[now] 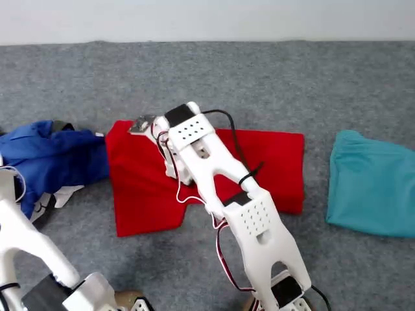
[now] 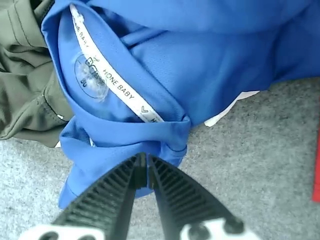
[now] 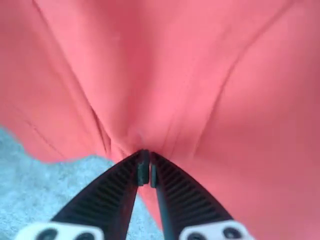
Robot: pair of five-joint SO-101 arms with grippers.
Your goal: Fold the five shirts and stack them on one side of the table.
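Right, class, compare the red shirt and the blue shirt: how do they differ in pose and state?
The red shirt lies spread mostly flat; the blue shirt is bunched in a heap. The blue shirt shows its neck label; the red shirt shows plain fabric. Both lie unstacked on the grey table.

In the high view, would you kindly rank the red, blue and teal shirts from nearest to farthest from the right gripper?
1. Red shirt, in the middle, pinched by the right gripper.
2. Blue shirt, just to its left.
3. Teal shirt, at the far right.
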